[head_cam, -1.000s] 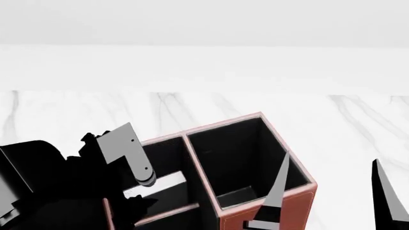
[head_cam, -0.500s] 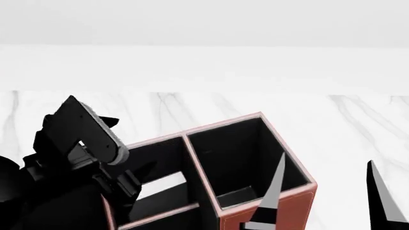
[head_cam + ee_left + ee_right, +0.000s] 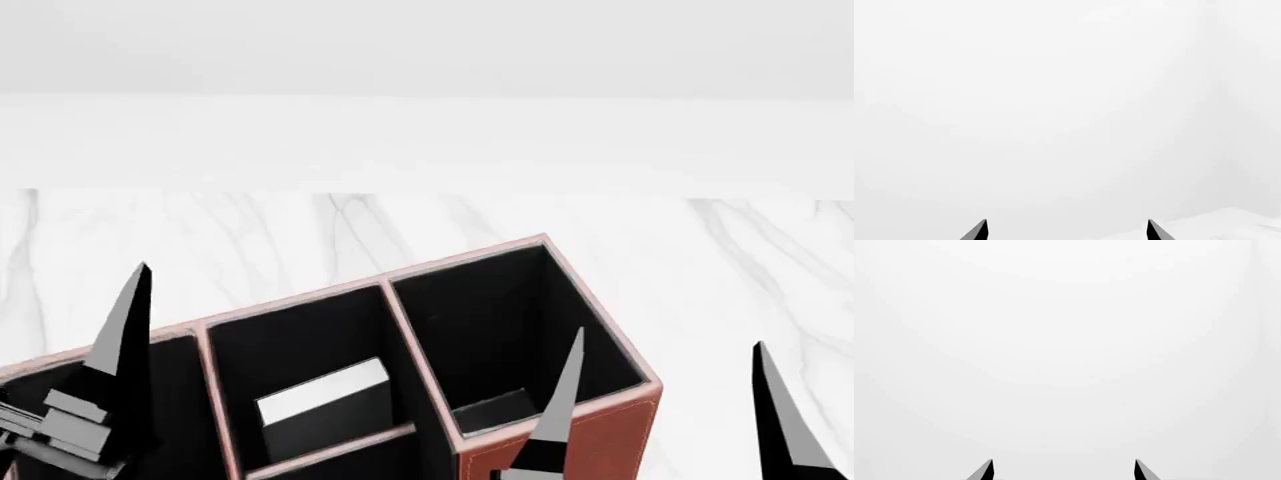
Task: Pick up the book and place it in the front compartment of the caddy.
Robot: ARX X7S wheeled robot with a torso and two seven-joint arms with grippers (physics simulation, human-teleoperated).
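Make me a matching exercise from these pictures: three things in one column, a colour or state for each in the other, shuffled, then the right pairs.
Column one:
1. caddy
2. right gripper
3. table

Column two:
A. white marble with grey veins
B. reddish-brown outside, black inside
C. open, holding nothing

Pairs: 1-B, 2-C, 3-A

The white marble-veined tabletop [image 3: 400, 215] is left bare behind the reddish-brown leather-look caddy [image 3: 607, 425], and to its right. Passage from above is offered by the caddy's black cells, whose mouths stand open. The middle cell is partly taken up by a thin black book with a white page edge [image 3: 324, 392]. The right tool [image 3: 661, 410] is spread wide, one fingertip over the right cell, the other outside the wall.
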